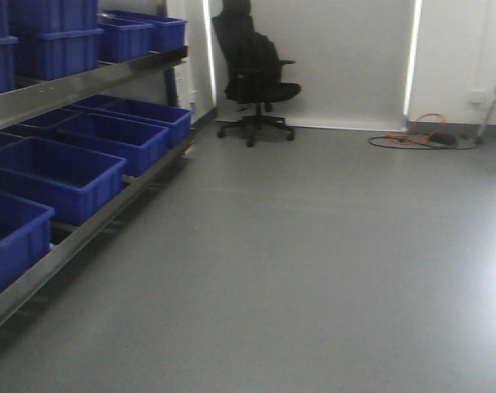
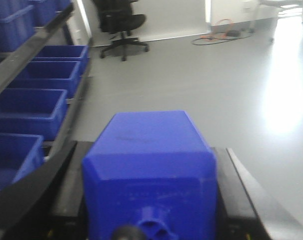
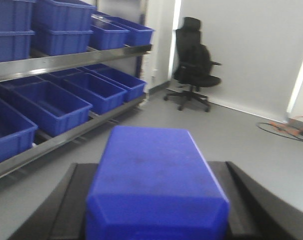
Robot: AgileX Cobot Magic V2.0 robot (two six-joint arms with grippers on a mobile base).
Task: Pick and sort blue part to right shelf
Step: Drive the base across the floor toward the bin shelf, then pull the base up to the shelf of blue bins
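Gripping a blue part (image 2: 149,170) in the left gripper (image 2: 150,147), jaws closed against its two sides. Gripping a second part (image 3: 156,195) likewise in the right gripper (image 3: 152,164). Both held over grey floor (image 1: 313,262), off the shelf (image 1: 84,84) whose bins (image 1: 51,176) line the view's left edge. Open floor ahead, up to a chair (image 1: 256,74) and cables (image 1: 420,135) at the far wall.

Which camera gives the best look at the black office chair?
The right wrist view: the chair sits whole in frame, headrest to wheels. The front-facing view has its headrest at the top edge; the left wrist view cuts off its upper back.
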